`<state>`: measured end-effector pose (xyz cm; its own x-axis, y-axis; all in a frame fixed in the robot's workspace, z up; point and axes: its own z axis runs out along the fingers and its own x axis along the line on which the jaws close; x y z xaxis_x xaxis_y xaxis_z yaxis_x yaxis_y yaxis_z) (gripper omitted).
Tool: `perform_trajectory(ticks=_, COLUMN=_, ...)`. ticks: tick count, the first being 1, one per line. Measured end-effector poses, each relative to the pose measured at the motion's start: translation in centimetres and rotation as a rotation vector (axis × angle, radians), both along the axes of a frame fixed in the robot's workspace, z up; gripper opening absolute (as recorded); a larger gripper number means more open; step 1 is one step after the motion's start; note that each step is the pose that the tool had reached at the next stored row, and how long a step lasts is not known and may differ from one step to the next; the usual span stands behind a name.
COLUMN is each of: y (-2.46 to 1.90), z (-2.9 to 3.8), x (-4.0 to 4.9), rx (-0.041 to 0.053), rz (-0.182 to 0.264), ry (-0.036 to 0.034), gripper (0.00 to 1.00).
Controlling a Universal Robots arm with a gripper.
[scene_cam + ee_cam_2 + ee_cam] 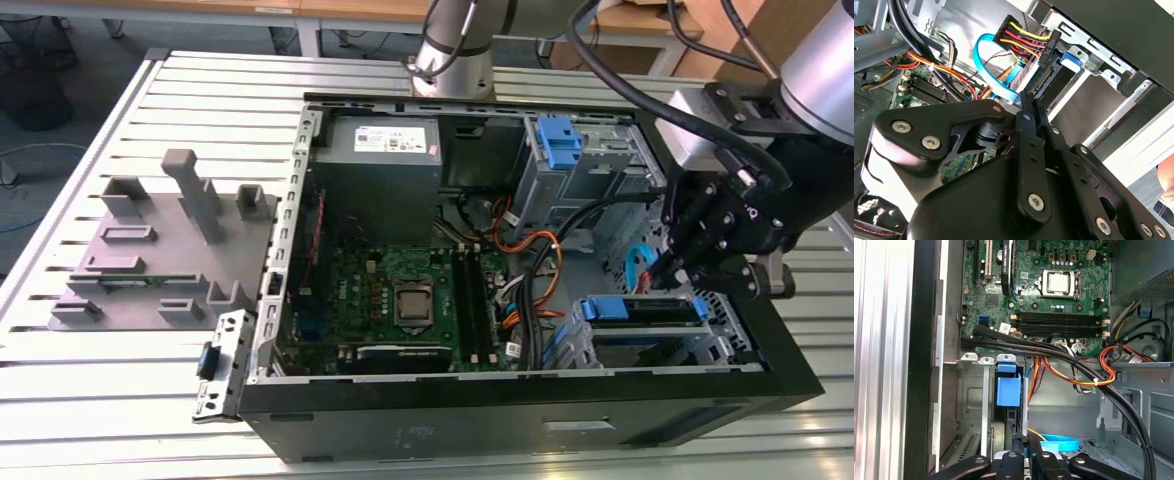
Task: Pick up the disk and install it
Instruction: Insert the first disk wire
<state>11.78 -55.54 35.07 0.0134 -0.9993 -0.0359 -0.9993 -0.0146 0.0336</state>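
Observation:
The disk lies in the drive bay at the front corner of the open computer case, on the exterior view's right; its blue carrier edge and grey body show. In the first wrist view its blue carrier tab stands at the mouth of the bay. In the second wrist view the blue carrier sits beside a black connector with red, yellow and black wires. My gripper hovers just above the bay, beside the disk. Its black fingers are pressed together, shut, with nothing between them. The gripper points down toward the bay.
A light-blue flat cable and orange wires run close to the fingers. The motherboard fills the case floor, with a grey power supply box at the back. A second blue latch is in the upper bay. A grey fixture stands outside.

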Motion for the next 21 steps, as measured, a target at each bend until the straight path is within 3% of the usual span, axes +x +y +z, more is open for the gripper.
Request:
perform_trajectory(ticks=5, y=-0.15, z=-0.65, x=0.00, rx=-0.0002, rz=0.000, ry=-0.0004, gripper=0.16)
perform_trajectory(ticks=12, y=-0.60, z=-0.79, x=0.00, rx=-0.0001, rz=0.000, ry=-0.0005, gripper=0.16)
perform_trajectory(ticks=21, y=-0.65, z=-1.21, x=-0.05, rx=-0.0002, rz=0.000, ry=-0.0021, gripper=0.16)
